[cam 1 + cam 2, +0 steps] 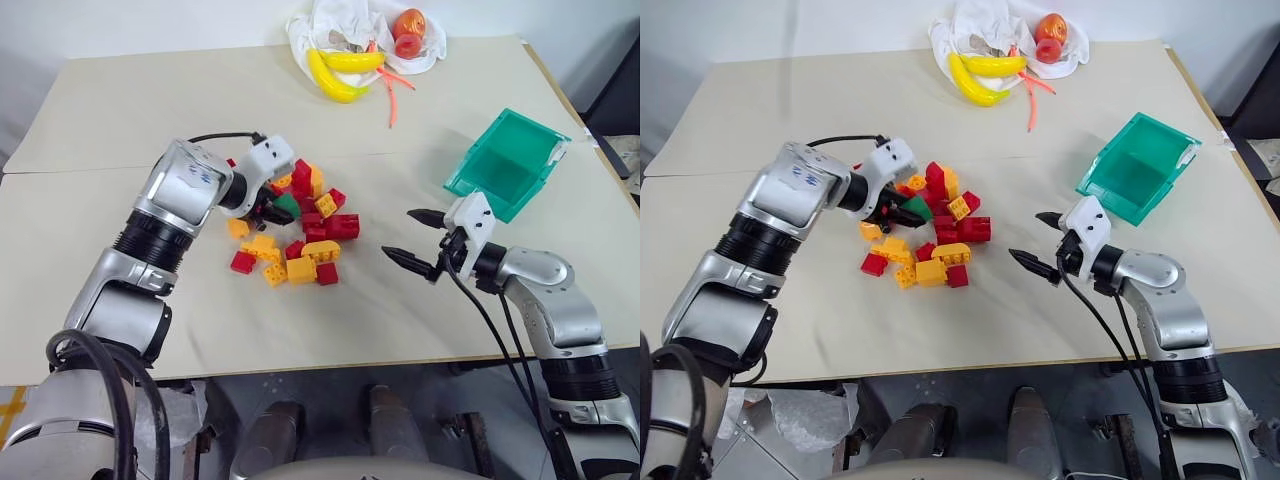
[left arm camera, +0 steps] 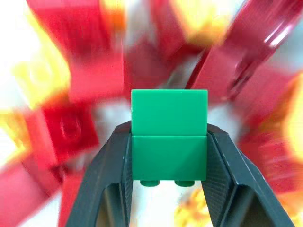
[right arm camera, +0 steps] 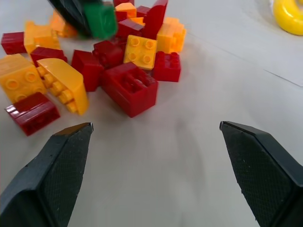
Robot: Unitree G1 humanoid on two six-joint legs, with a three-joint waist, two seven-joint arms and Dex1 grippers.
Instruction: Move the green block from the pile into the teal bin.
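The green block [image 2: 169, 135] is clamped between the left gripper [image 2: 169, 156] jaws — over the pile [image 1: 300, 235]; the right gripper [image 1: 420, 240] jaws are held wide, empty.

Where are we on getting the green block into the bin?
Done: the left gripper has its jaws closed on the green block, right at the pile. In hand: carrying it clear of the other bricks. Left: the move across to the teal bin, which holds nothing visible, then release. The right gripper waits open.
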